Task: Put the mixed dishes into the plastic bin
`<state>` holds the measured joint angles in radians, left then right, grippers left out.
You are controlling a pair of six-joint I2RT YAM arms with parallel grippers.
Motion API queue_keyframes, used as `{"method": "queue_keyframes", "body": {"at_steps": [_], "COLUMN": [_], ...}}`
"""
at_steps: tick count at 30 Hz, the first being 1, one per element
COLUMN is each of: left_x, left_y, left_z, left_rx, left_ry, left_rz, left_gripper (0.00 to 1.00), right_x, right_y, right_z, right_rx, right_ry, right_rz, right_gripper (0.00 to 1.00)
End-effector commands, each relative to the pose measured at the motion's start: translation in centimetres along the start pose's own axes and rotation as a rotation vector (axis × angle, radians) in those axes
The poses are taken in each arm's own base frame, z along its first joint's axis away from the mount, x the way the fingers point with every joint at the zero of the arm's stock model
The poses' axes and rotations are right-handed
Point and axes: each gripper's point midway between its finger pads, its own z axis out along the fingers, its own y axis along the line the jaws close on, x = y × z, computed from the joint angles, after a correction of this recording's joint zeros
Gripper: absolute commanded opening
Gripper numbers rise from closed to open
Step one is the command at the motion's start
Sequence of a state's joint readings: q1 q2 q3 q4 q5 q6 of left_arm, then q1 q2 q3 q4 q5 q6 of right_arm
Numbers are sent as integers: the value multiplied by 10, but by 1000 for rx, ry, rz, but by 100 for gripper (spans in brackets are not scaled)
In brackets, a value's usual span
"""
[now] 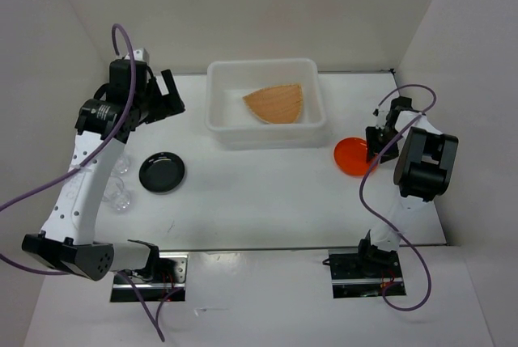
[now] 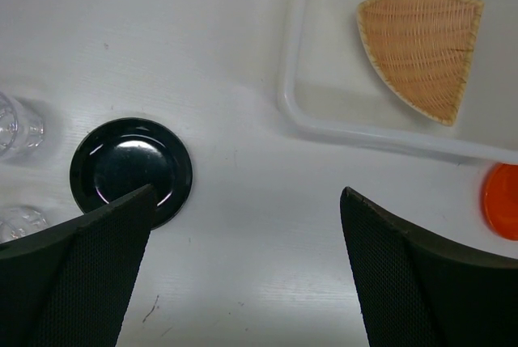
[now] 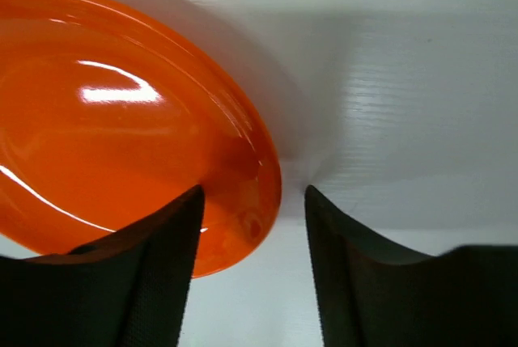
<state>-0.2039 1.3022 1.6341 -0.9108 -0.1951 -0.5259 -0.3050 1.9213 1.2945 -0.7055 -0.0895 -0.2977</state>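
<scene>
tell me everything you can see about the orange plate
The orange plate is small, round and glossy, plastic by its look, with a shallow well and a raised rim. It is empty and lies flat on the white table just right of the plastic bin, outside it. The right gripper straddles its right rim with jaws open, one finger over the plate, one beyond its edge; whether either touches it is unclear.

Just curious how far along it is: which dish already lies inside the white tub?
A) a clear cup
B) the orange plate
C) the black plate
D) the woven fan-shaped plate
D: the woven fan-shaped plate lies inside the white tub, while the black plate, orange plate and clear cups sit outside it.
</scene>
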Motion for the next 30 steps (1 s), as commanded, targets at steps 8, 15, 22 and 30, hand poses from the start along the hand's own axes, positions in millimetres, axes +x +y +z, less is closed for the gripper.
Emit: {"method": "queue_keyframes", "body": {"at_steps": [8, 15, 22, 30], "left_x": [-5, -1, 9, 12], "left_y": [6, 17, 29, 28], "left_z": [-7, -14, -18, -15], "left_rx": [16, -14, -28, -16], "left_ry": [-28, -33, -40, -37], "left_rz": [-54, -58, -61, -85], "left_gripper": [100, 100, 100, 100], "right_x": [2, -33, -72, -36], "right_y": [-5, -35, -33, -41], "right_z": [25, -29, -102, -63], "right_rx": [-27, 38, 29, 2], "right_ry": [22, -118, -239, -135], "right_rz": [9, 88, 49, 60], "right_gripper": [1, 0, 0, 8]}}
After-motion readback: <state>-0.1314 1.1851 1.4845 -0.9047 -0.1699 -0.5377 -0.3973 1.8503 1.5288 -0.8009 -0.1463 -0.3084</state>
